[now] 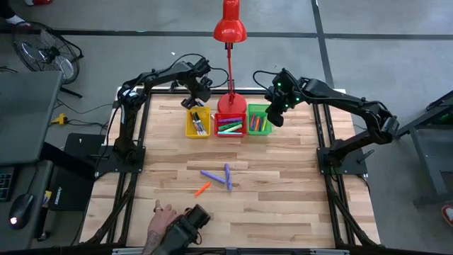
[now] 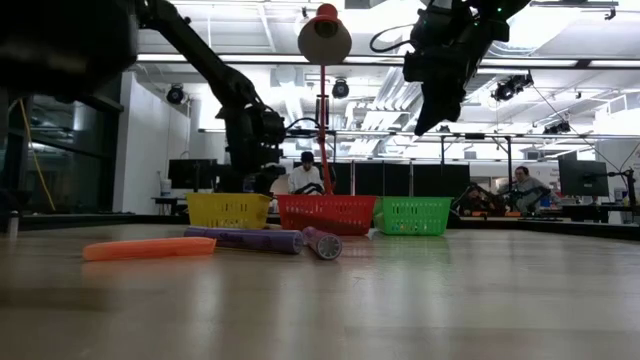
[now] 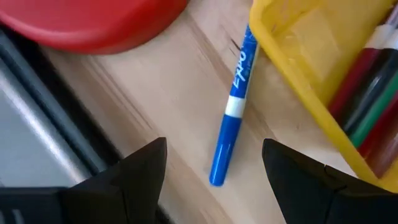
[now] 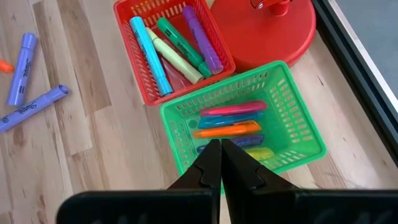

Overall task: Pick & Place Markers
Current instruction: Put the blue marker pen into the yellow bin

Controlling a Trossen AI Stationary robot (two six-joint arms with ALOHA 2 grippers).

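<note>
Orange marker (image 2: 148,248) nearest the low camera, flat on the wooden table (image 1: 283,205), toward the front edge. Just behind it, two purple markers (image 1: 218,177) lying close together near mid-table, one end almost touching; both also seen from the right wrist view (image 4: 31,104).

Three small bins in a row at the far side: yellow bin (image 1: 197,122), red bin (image 1: 230,125), green bin (image 1: 258,119), standing just beside one another. Red lamp (image 1: 230,28) with its round base (image 4: 273,28) directly behind the red bin.

Contents noted: red bin holds a light blue, a pale yellow, a green and a purple marker; green bin holds pink, teal, orange, purple and yellow-green ones; yellow bin holds several dark, red and green ones, count unclear.

Left gripper (image 3: 214,168) over the table beside the yellow bin's outer wall, fingers spread wide, holding nothing. Blue marker (image 3: 233,109) lying on the wood between those fingers, close against the yellow bin wall, outside it.

Right gripper (image 4: 221,152) raised above the green bin, fingers pressed together, nothing between them.

Person's hand (image 1: 163,223) resting at the front edge of the table, next to a dark camera unit (image 1: 190,221).
</note>
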